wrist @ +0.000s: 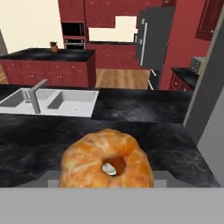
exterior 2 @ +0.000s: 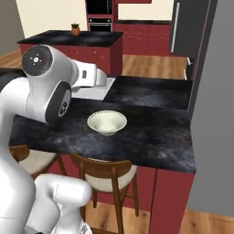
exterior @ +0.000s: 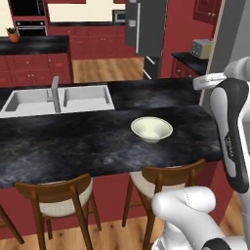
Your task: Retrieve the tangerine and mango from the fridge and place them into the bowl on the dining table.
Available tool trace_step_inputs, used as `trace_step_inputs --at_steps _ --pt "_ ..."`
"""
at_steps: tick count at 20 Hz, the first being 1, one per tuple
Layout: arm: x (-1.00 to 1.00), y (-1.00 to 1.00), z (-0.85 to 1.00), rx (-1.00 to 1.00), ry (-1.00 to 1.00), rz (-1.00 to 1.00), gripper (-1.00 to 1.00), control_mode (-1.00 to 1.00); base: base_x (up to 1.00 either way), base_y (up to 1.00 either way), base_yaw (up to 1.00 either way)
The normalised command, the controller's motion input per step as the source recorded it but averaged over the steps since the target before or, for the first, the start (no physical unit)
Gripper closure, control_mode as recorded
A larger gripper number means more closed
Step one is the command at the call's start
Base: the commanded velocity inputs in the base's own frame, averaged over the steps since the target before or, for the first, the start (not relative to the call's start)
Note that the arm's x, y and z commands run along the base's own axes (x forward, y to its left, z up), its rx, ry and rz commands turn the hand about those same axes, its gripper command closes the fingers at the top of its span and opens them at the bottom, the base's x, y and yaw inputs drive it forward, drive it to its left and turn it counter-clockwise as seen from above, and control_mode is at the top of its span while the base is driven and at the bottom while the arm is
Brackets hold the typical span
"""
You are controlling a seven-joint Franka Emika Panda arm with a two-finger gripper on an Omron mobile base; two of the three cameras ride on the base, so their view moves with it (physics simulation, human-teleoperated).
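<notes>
An orange tangerine (wrist: 106,162) sits close up at the bottom of the hand view. My gripper (wrist: 106,176) is shut on it, and the fruit hides the fingertips. It hangs over the glossy black dining table (exterior: 73,141) (exterior 2: 151,132) (wrist: 144,109). The cream-white bowl (exterior: 152,129) (exterior 2: 107,122) stands empty on that top, near its front edge. My white hand (exterior 2: 91,75) hovers behind and left of the bowl in the right base view. The dark grey fridge (exterior: 146,29) (exterior 2: 189,27) (wrist: 157,39) stands far back across the room, doors shut. The mango is out of view.
A pale double sink with faucet (exterior: 54,95) (wrist: 37,96) lies in the table to the left. Three wooden chairs (exterior: 58,195) (exterior: 166,180) are tucked under the near edge. A tall grey panel (exterior 2: 215,114) rises close on the right. A toaster (exterior: 201,49) sits on the back counter.
</notes>
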Motion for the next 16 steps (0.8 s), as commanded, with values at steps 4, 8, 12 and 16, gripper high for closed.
trace_step_inputs --at_steps 4,8,12,16 --pt "0.0 0.0 0.0 0.0 0.0 0.0 1.0 1.0 0.63 0.0 0.32" --pt "0.21 0.0 -0.45 0.0 0.21 0.13 1.0 -1.0 0.13 0.0 0.06" --pt "0.26 0.01 -0.63 0.0 0.42 0.11 1.0 -1.0 0.0 0.0 0.0" --pt "0.39 0.14 -0.41 0.04 0.55 0.1 1.0 -1.0 0.0 0.0 0.0"
